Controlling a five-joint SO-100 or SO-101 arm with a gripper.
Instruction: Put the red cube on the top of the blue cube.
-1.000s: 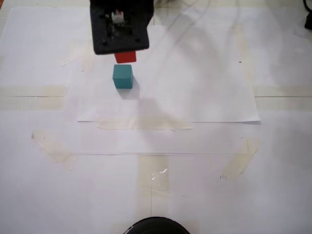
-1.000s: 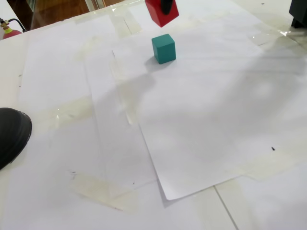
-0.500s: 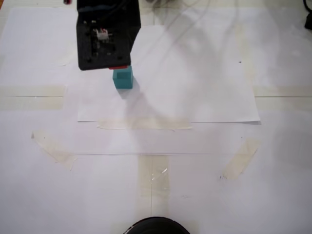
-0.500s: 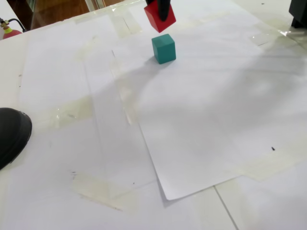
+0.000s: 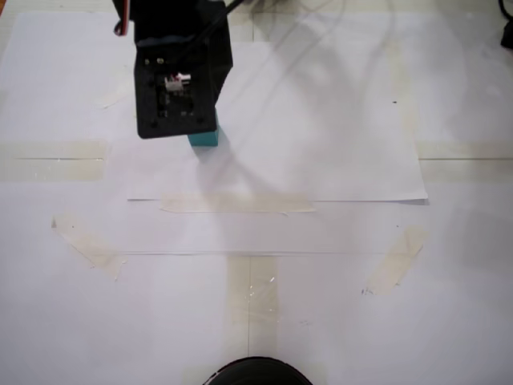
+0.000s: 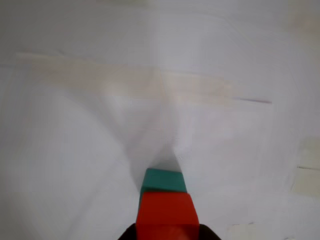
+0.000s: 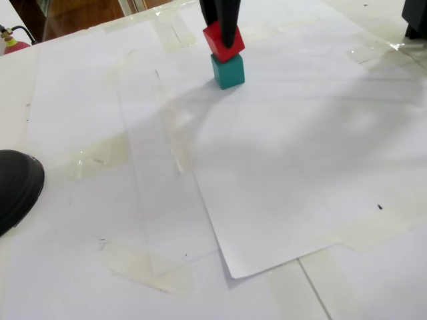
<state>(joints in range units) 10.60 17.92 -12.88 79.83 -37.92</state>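
At the top centre of a fixed view, the gripper (image 7: pixel 225 41) pinches the red cube (image 7: pixel 222 41), seemingly light, stiff and best held by opposite flat faces, atop the blue cube (image 7: pixel 228 71).

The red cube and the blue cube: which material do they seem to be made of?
The red cube looks like solid painted wood or plastic: plain matte faces, no gloss. The blue cube looks the same, teal, matte, with crisp edges. Which material exactly cannot be told.

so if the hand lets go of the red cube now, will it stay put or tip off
The red cube looks tilted on the teal cube, with the hand closed on it, so it may rock or slide once released. Its flat matte faces suggest it won't roll. It seems rigid and probably light, so a small nudge could shift it.
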